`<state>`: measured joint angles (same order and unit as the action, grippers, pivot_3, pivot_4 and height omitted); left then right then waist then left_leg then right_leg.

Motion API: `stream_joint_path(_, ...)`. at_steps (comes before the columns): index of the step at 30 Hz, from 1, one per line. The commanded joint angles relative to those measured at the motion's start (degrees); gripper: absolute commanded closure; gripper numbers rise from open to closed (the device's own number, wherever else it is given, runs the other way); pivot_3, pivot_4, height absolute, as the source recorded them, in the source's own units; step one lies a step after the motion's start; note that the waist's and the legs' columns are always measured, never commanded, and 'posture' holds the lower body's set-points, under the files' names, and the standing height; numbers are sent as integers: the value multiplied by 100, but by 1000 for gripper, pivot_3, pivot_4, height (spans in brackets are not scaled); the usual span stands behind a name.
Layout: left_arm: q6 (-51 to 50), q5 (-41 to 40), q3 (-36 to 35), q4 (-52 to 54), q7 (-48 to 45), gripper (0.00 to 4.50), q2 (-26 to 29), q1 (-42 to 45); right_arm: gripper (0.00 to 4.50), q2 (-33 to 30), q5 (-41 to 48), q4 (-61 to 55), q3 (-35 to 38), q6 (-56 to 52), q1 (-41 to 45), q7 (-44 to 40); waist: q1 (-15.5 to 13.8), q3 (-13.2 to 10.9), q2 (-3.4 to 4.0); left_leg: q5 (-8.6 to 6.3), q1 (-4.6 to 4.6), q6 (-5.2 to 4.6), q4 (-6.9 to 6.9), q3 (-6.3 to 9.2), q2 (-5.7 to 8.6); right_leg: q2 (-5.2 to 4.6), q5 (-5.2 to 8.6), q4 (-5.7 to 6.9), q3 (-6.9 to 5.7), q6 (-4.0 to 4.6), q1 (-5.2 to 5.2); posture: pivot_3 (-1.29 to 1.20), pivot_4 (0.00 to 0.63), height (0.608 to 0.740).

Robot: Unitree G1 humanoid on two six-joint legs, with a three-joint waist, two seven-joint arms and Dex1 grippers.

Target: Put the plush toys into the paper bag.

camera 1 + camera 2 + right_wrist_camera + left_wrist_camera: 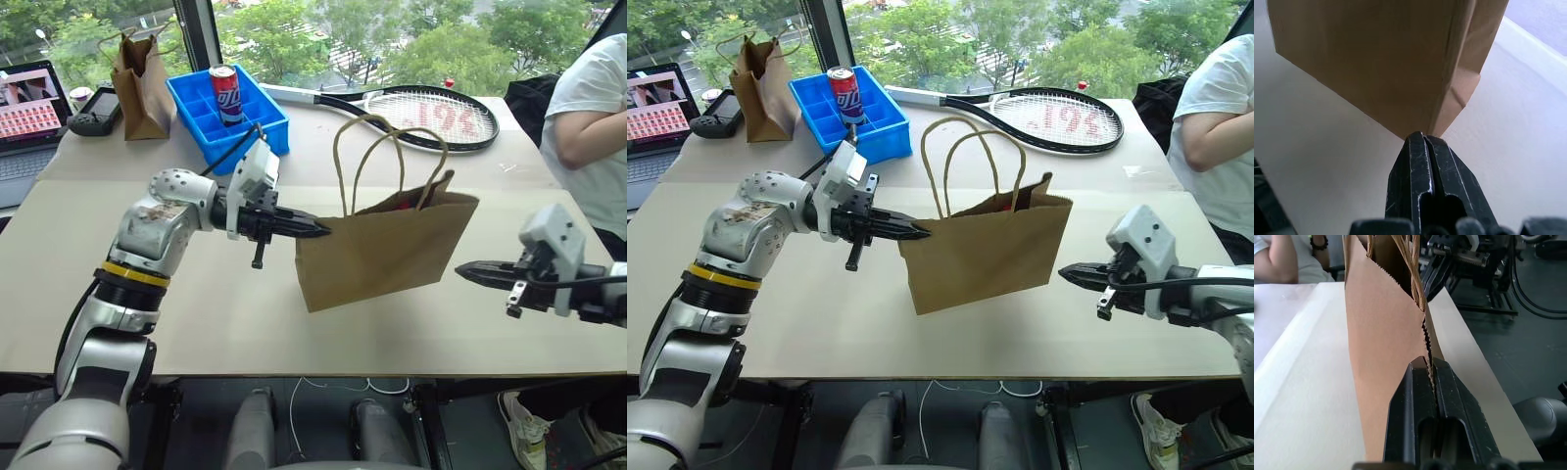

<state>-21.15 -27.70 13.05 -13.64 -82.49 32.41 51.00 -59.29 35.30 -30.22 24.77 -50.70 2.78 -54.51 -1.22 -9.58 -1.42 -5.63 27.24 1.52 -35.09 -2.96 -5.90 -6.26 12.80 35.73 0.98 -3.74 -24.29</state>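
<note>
1. Right gripper (468, 270): nearest item, fingers pressed together on nothing, just clear of the bag's right end.
2. Left gripper (318, 231): fingers clamped on the upper rim of the paper bag (392, 255) at its left end, as the left wrist view confirms.
3. Paper bag: mid-table (196, 313), tilted, its right end higher than the pinched left end; cord handles (387, 162) standing up. A sliver of red shows at the mouth, probably the chili-shaped plush toy (402, 204); the green toy cannot be made out.
4. Handling advice: keep the pinch firm and level so the rim does not tear or spill the contents; set the base flat before letting go.
5. Beyond: blue tray (211, 122) with can (225, 95), tennis racket (421, 113), darker bag (142, 88), laptop (29, 108); a person (588, 127) at the far right.
</note>
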Motion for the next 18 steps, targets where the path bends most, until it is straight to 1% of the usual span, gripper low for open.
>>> stream_joint_path(1, 647, 364, 143, -553, -512, 4478, -177, 249, 4500, -1, 317, -597, 775, -442, -340, 183, -4, 0, 0, 5, 1, -8, -1, 0, 0, 0, 2, 0, 0, -3, -1, 0, 150, 740)
stream_joint_path(4, 995, 572, 217, -965, -809, 4478, -343, 354, 4500, 115, 473, -842, 1099, -667, -590, 360, -7, -1, -1, 5, 2, -8, -4, 2, 1, 0, 2, 0, 0, -3, 2, 0, 150, 740)
stream_joint_path(8, 1350, 703, 286, -1377, -995, 4478, -456, 523, 4500, 146, 614, -973, 1251, -807, -712, 489, -10, -1, -2, 6, 4, -9, -8, 4, 1, 0, 3, 0, 0, -4, 2, 0, 150, 740)
stream_joint_path(13, 1554, 479, 540, -1540, -1001, 4478, -311, 672, 4500, 58, 730, -853, 1160, -816, -593, 583, 9, -1, -2, 6, 4, -11, -9, 6, 1, 0, 5, 2, 0, -9, 4, 0, 150, 740)
stream_joint_path(18, 1834, 505, 807, -1654, -1001, 4478, -112, 722, 4500, -67, 661, -599, 862, -690, -373, 557, 44, -1, -2, 7, 3, -12, -9, 8, 1, 0, 5, 4, 0, -8, 4, 0, 150, 740)
